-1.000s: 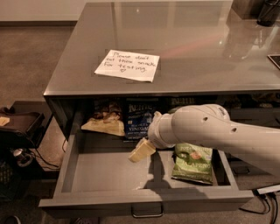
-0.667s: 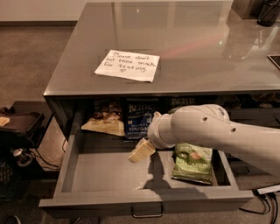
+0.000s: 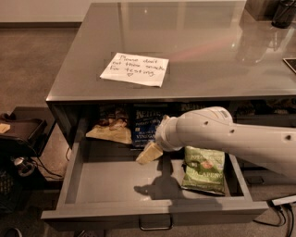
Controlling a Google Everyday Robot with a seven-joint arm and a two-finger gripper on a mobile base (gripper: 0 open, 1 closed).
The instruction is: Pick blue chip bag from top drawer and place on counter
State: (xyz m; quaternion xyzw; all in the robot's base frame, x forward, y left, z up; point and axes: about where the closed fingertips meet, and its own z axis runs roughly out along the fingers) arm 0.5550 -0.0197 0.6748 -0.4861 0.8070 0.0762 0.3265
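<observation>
The top drawer (image 3: 88, 203) stands pulled open below the counter (image 3: 217, 65), its small metal handle (image 3: 156, 225) at the front. The blue chip bag (image 3: 144, 124), dark navy with white lettering, stands at the back of the drawer, partly under the counter's edge. My gripper (image 3: 149, 153) hangs inside the drawer, just in front of and below the blue bag's lower right corner, and holds nothing that I can see. The white arm reaches in from the right and hides the bag's right edge.
A tan and brown snack bag (image 3: 111, 128) lies left of the blue bag. A green bag (image 3: 204, 169) lies at the drawer's right. A white handwritten note (image 3: 135, 69) sits on the counter. Dark objects (image 3: 283, 13) stand at the far right. Cables and gear (image 3: 21, 152) lie on the floor at left.
</observation>
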